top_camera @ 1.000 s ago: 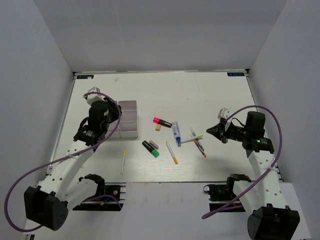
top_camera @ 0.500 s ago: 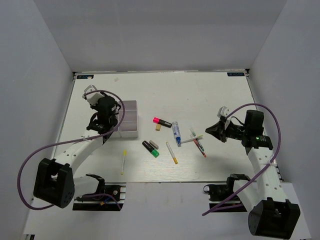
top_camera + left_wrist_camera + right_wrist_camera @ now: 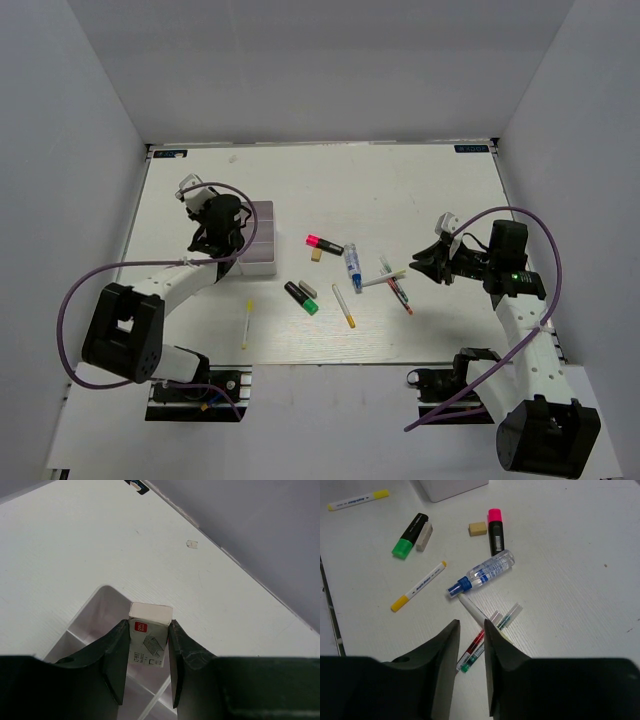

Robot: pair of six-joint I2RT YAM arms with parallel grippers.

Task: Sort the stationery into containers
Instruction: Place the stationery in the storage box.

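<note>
Block: small, white, with a red tag and a line drawing on the near face; upright between the left fingers, over the far part of the containers.
Containers: a white-walled tray split into several compartments at the counter's left, partly hidden under the left wrist in the top view; pale inner walls and a divider visible in the left wrist view.
Left end effector: closed on the block, one pad on each side.
Left arm: stretched forward from its base and bent down over the containers, a purple cable looping beside it.
Loose stationery, mid-counter: pink highlighter just beside the beige eraser; green highlighter touching the white eraser; bottle, clear with a blue cap; yellow-tipped pen; second yellow-tipped pen apart to the left; white pen lying across the red pen.
Right end effector: jaws a little apart, open, hovering just right of the crossed pens and pointing at them.
Right arm: elbow raised at the counter's right, wrist angled left and down.
</note>
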